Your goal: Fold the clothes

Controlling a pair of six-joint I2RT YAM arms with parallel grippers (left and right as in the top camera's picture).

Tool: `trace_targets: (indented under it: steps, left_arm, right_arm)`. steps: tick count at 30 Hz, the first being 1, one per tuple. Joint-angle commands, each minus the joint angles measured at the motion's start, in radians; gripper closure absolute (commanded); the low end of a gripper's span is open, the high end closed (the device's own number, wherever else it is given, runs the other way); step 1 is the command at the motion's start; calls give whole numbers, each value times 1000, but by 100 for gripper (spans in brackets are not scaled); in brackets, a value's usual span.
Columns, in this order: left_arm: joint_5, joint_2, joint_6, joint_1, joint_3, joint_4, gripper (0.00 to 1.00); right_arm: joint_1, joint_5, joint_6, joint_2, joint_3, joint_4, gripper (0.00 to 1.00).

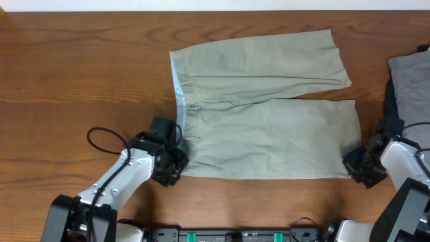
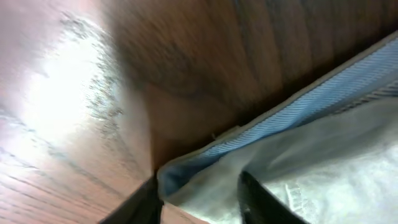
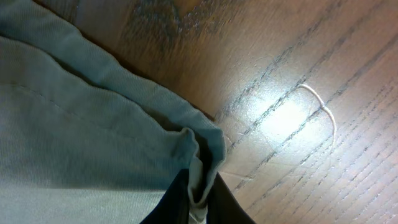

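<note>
Close up, the left gripper (image 2: 202, 200) shows two dark fingers (image 2: 268, 204) standing apart. The corner of the waistband (image 2: 298, 109), with its blue lining, lies loose in the gap. The fingers are not squeezed onto it. The right gripper (image 3: 199, 206) is nearly closed, and its fingers (image 3: 165, 208) pinch a little fold of the hem (image 3: 124, 87).

From above, the shorts (image 1: 269, 114) lie flat on the brown table (image 1: 67, 67). Their long way runs side to side. The waistband points to the left arm's side, and the two leg ends point to the right arm's side. One leg is far from the robot and one is near. The left gripper sits at the near waistband corner. The right gripper sits at the near leg's end corner.

From above, the grippers cover both of those corners. The left wrist view is blurry. A grey garment (image 1: 411, 74) and a dark cloth (image 1: 390, 101) are cut off at the right edge. A thin pale curl (image 3: 323, 109) lies on the wood, and I cannot tell what it is.
</note>
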Motion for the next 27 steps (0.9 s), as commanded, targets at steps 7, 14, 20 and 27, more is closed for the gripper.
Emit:
trace_targets:
  steps: [7,14,20,27]
  left_arm:
    - [6,48,16,-2,-21,15,94]
    - [114,15,280,34,3,28,94]
    - [108,-76,407,47,28,-62,94]
    - [-4,-195,466,47,28,-184,94]
  right_arm:
    - [-3,-19,-22,4,-16,-1,99]
    - [-3,-65,-79,1,2,-13,99]
    - [-3,-87,-122,-11,50,-77,99]
    - [-3,-86,-124,-122,95,-186,99]
